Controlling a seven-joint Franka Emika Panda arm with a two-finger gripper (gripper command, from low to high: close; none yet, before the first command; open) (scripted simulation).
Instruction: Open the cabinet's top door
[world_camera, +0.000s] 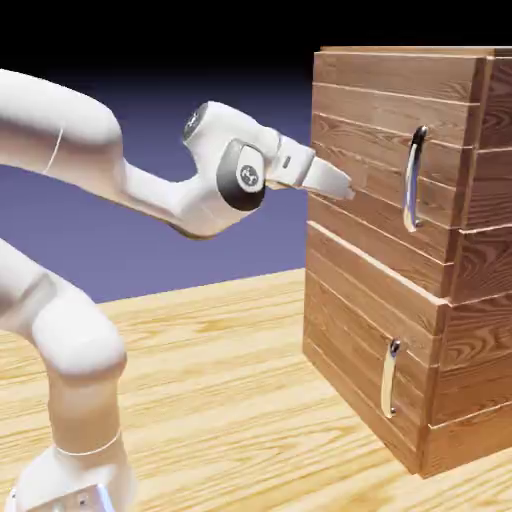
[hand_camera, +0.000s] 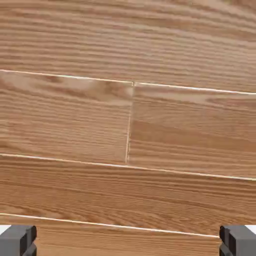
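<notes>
The cabinet (world_camera: 478, 262) of reddish-brown planks stands at the exterior view's right. Its top door (world_camera: 362, 135) is shut flat, and a long curved silver handle (world_camera: 413, 178) runs down its right part. My gripper (world_camera: 338, 184) points at the door's left part, close to the wood and well left of the handle. In the hand view the door's planks (hand_camera: 128, 125) fill the picture. The two grey fingertips (hand_camera: 17, 240) sit far apart at the bottom corners, so my gripper (hand_camera: 128, 244) is open with nothing between them.
Below the top door is another door (world_camera: 350, 330) with a small silver handle (world_camera: 389, 378). The cabinet rests on a light wooden table (world_camera: 220, 400). The arm's white base (world_camera: 75, 470) rises at the lower left.
</notes>
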